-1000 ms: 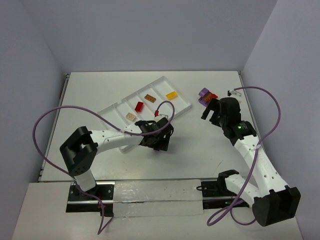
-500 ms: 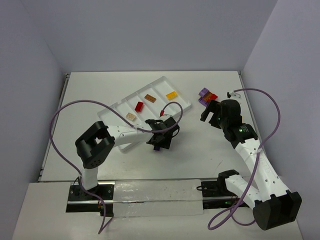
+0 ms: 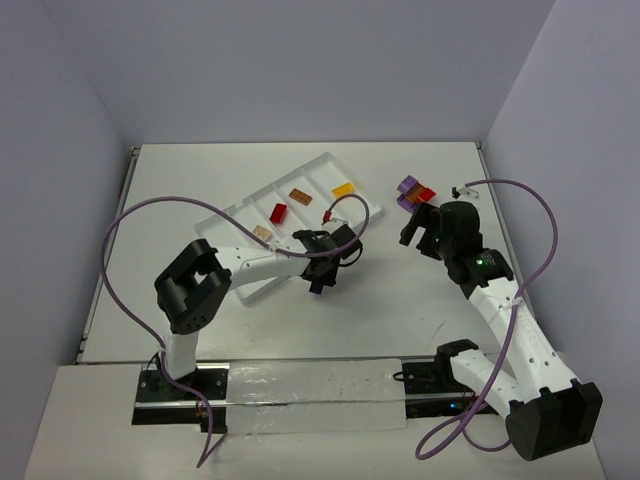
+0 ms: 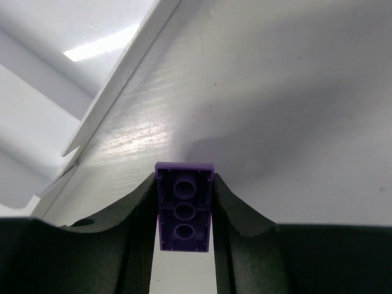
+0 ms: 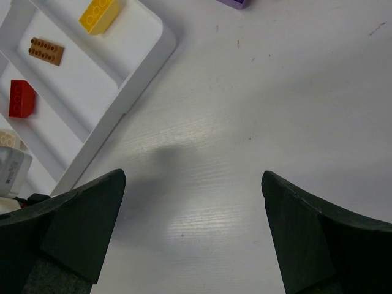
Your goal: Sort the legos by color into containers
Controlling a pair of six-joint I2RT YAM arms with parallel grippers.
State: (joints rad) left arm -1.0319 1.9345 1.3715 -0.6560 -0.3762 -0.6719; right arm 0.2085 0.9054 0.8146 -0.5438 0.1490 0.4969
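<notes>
The white surface [image 3: 400, 310] carries a flat white tray [image 3: 260, 189], set at an angle left of centre toward the far side. Right of the tray, a purple lego [image 3: 406, 187] and a red lego [image 3: 427, 193] lie touching. Another purple lego [image 4: 184, 208] sits just near of the tray, pinched in the left hand [image 4: 184, 184]; whether it rests on the surface cannot be told. A clear strip [image 3: 300, 395] lies along the near edge.

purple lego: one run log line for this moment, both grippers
left gripper: shut on purple lego, beside white tray | right gripper: open, empty
</notes>
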